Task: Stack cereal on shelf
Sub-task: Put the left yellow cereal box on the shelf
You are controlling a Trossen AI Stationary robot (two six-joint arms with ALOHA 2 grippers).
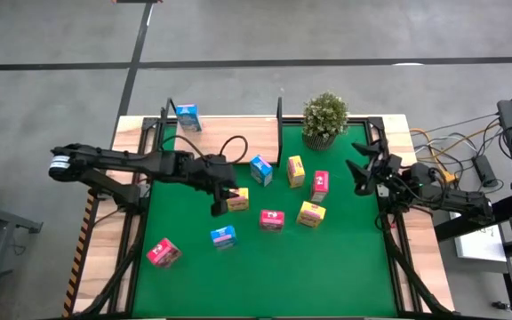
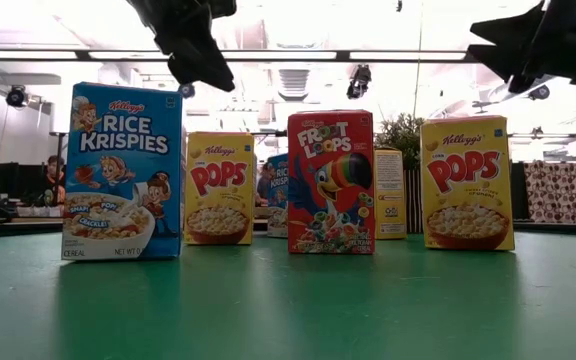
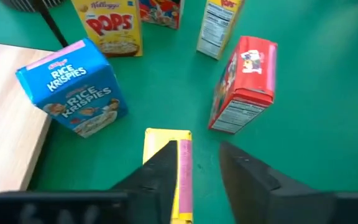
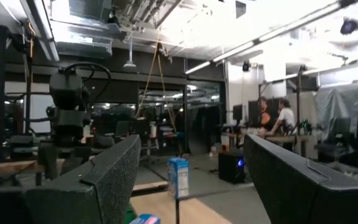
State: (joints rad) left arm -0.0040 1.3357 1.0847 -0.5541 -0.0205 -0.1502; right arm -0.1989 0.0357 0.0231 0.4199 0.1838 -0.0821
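Across the green mat (image 2: 288, 310) stand several cereal boxes, all upright. A blue Rice Krispies box (image 2: 123, 172) is at the left, with a yellow Pops box (image 2: 219, 188) just beside it and farther back. A red Froot Loops box (image 2: 330, 182) stands centrally, and a second yellow Pops box (image 2: 467, 183) stands at the right. Behind, a narrow yellow box (image 2: 389, 193) shows its side panel. Two dark grippers hang above, the left gripper (image 2: 193, 50) over the left Pops box, the right gripper (image 2: 543, 45) probably clear of everything.

Grey floor (image 1: 327, 36) (taped lines), bright ceiling lights (image 2: 298, 20)
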